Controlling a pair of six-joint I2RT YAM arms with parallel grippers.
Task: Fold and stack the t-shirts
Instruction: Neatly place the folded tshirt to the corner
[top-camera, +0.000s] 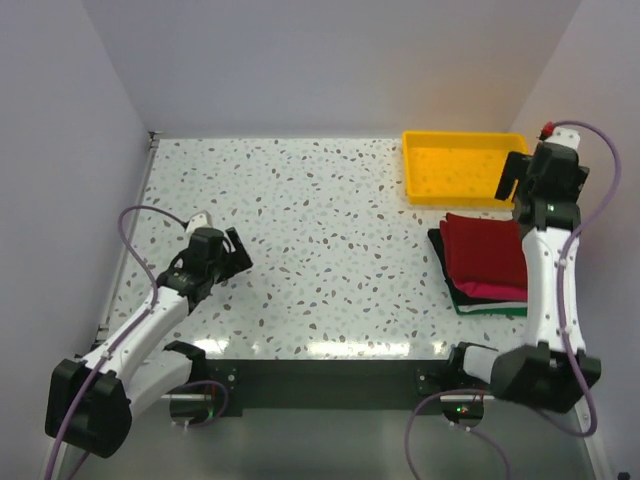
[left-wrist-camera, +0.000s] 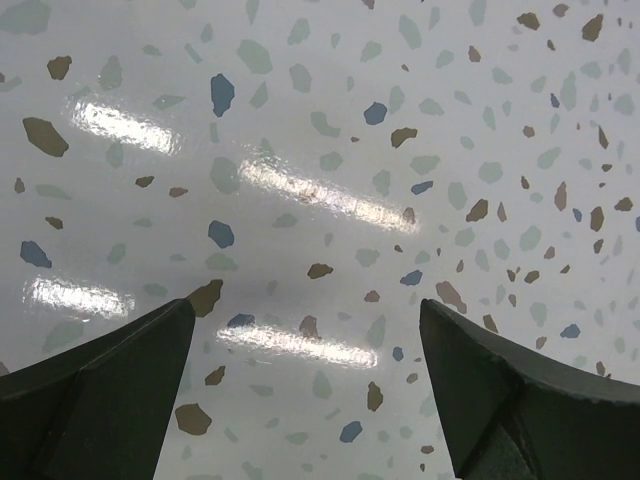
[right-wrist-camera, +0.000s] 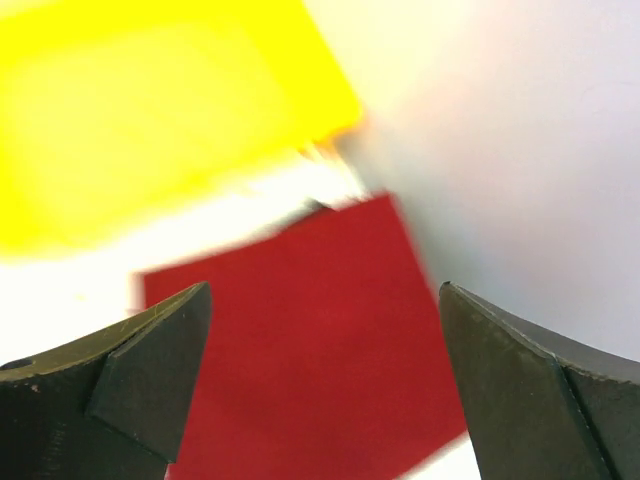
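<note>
Jaws wide, R arm (top-camera: 546, 270) above t-shirts (top-camera: 485, 258)

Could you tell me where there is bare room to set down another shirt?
The widest bare patch is the middle of the table, between the left hand and the stack of shirts. The far left corner is bare. The right side is crowded: yellow tray, stack and right hand.

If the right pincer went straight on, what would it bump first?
Most likely the folded dark red t-shirt, which fills the gap between the fingers of the open right pincer. The view is blurry, so how far off is unclear.
</note>
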